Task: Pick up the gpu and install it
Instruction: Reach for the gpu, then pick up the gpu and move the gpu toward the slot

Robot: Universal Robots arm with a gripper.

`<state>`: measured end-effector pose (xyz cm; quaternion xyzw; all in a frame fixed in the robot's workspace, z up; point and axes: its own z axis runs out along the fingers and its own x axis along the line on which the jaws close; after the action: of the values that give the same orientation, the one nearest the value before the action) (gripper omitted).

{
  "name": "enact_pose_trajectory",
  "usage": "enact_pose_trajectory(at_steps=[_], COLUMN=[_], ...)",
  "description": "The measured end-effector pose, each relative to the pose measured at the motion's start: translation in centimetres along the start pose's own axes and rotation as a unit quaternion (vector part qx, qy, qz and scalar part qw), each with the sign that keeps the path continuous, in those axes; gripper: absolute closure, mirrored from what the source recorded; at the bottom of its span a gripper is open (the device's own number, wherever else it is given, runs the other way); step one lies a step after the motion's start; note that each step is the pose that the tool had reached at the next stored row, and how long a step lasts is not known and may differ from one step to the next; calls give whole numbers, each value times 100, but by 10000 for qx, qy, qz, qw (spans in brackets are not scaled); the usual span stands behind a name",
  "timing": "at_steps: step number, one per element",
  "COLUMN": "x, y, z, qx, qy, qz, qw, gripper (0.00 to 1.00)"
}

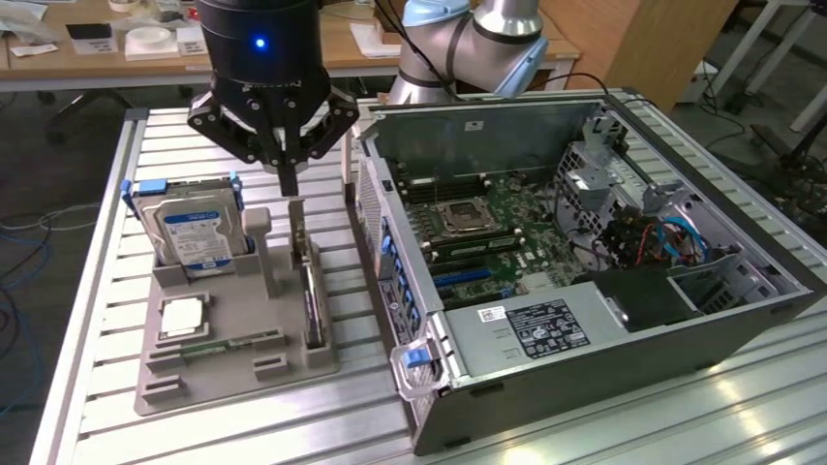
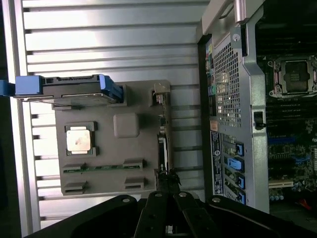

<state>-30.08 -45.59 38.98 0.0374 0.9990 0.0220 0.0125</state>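
Observation:
The gpu point(image 1: 312, 291) stands on edge in a slot of the grey holder tray point(image 1: 220, 363), a thin dark card with its metal bracket at the far end. My gripper point(image 1: 287, 187) hangs straight above that far end. Its fingers are pressed together and their tips sit just over the card's top edge. I cannot tell whether they touch it. In the wrist view the gpu point(image 2: 162, 144) appears as a narrow strip running up to my gripper point(image 2: 168, 179). The open computer case point(image 1: 582, 252) lies at the exterior view's right, with the motherboard point(image 1: 498, 228) exposed.
The tray also holds a hard drive point(image 1: 197, 232) in a blue frame, a processor chip point(image 1: 181, 317) and a memory stick point(image 1: 230, 343). The case's rear panel point(image 1: 387, 262) rises close beside the card. Everything sits on a slatted metal table point(image 1: 259, 426). Desks stand behind.

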Motion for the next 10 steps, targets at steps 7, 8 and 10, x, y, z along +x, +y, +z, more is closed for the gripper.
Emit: enact_pose_trajectory(at_steps=[7, 8, 10], x=[-1, -1, -1], y=[-10, -10, -10], z=[0, -1, -1], qx=[0, 1, 1], qy=[0, 0, 0], qz=[0, 0, 0], qw=[10000, 10000, 10000], gripper=[89, 89, 89])
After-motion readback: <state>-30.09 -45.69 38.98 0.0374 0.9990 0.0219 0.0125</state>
